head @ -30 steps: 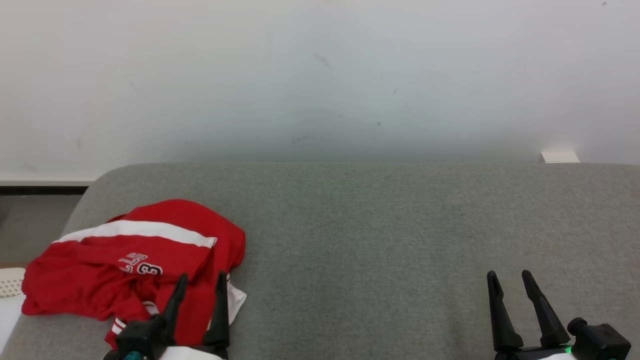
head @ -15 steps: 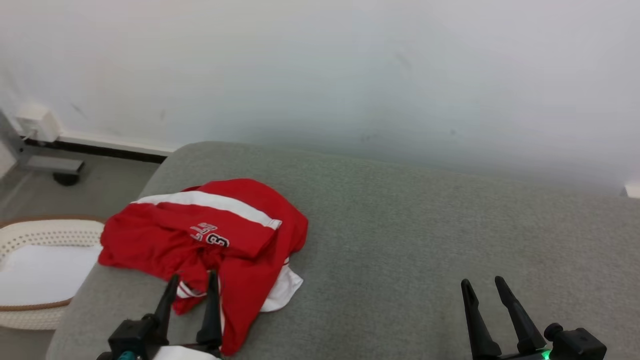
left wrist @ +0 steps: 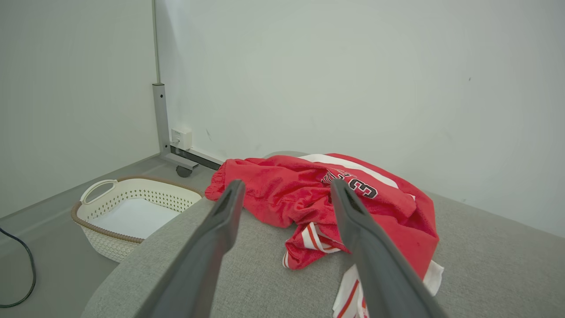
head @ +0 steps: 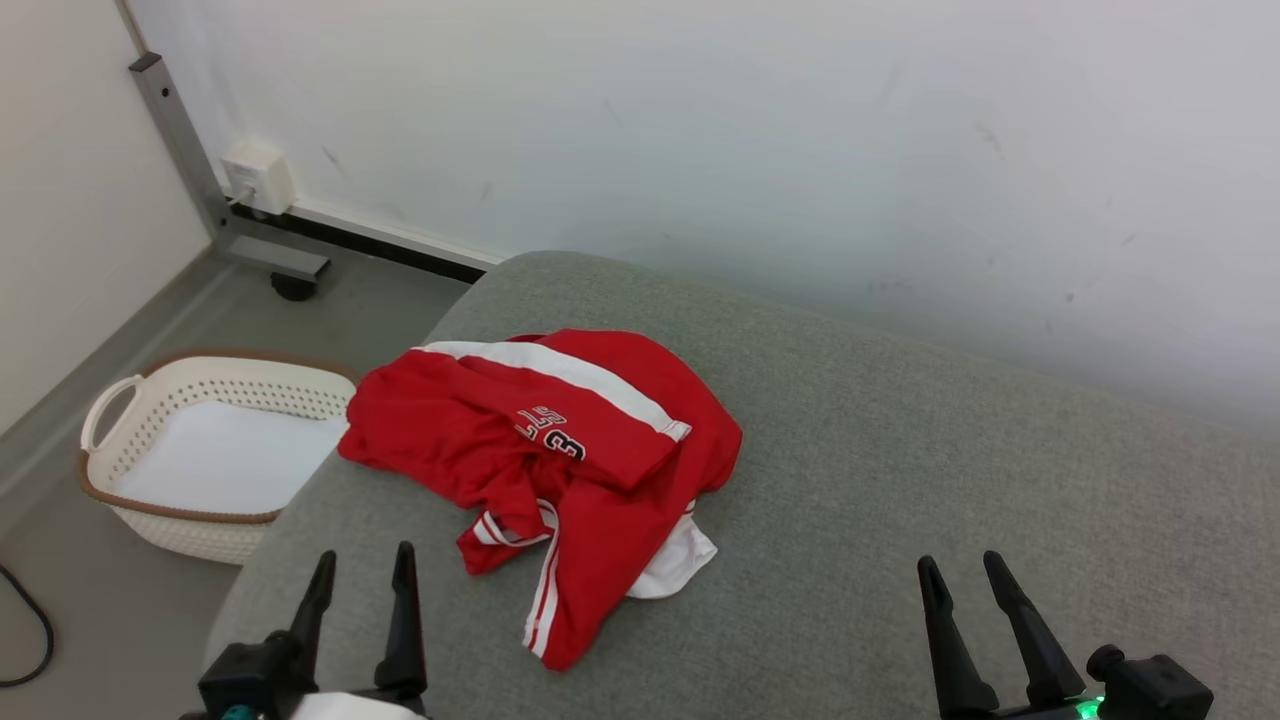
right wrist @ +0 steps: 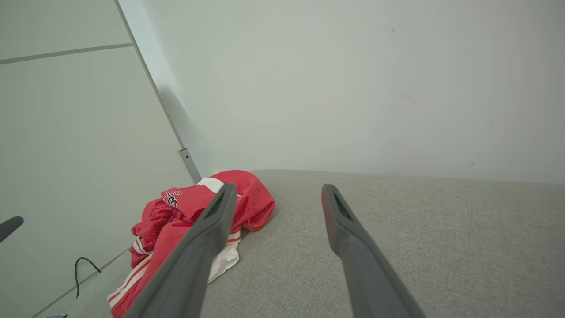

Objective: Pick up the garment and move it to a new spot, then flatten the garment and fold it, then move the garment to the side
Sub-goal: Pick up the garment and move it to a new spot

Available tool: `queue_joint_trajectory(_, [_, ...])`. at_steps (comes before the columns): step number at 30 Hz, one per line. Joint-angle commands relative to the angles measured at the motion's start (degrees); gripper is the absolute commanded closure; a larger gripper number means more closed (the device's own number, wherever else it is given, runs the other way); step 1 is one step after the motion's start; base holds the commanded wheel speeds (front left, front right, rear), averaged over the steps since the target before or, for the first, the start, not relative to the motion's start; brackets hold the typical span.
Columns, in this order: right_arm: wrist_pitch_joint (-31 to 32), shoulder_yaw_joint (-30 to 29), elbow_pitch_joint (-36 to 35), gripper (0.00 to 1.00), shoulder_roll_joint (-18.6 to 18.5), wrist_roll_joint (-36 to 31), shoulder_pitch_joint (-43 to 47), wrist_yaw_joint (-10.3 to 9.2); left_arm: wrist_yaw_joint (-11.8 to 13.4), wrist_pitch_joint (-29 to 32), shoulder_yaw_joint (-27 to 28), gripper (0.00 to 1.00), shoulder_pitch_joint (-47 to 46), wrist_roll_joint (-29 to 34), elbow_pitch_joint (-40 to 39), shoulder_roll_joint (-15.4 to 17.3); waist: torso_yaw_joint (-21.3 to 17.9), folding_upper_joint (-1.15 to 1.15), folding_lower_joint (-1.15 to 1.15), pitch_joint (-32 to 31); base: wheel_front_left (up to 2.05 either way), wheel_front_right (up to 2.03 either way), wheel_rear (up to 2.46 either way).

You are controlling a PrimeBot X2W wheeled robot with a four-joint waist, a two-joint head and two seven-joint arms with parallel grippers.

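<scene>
Head view, red garment (head: pixel 600 470) on grey cushion (head: pixel 900 500), basket (head: pixel 190 535) on floor (head: pixel 70 610) beside, perhaps lined, both jaws parted

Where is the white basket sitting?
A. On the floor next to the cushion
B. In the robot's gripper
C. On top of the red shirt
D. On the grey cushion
A: the white basket stands on the floor beside the left end of the grey cushion, while the red garment lies up on the cushion.
</scene>
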Motion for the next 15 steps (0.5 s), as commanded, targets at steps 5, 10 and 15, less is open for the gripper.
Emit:
queue_joint_trajectory(5, [0.0,0.4,0.1,0.00,-0.1,0.4,-0.2,-0.12,-0.2,0.0,0.6,0.00,0.3,-0.1,0.3,0.3,0.5,0.00,0.00,0.1,0.00,0.00,0.00])
queue_joint_trajectory(10, [0.0,0.8,0.2,0.00,-0.1,0.7,-0.9,-0.12,-0.5,0.0,1.1,0.00,-0.2,-0.3,0.9,0.3,-0.6,0.00,0.00,0.4,0.00,0.00,0.00])
queue_joint_trajectory(15, [0.0,1.0,0.5,0.00,-0.1,0.8,-1.0,-0.12,-1.3,0.0,2.0,0.00,-1.7,-0.5,2.2,0.4,-2.6,0.00,0.00,0.4,0.00,0.00,0.00])
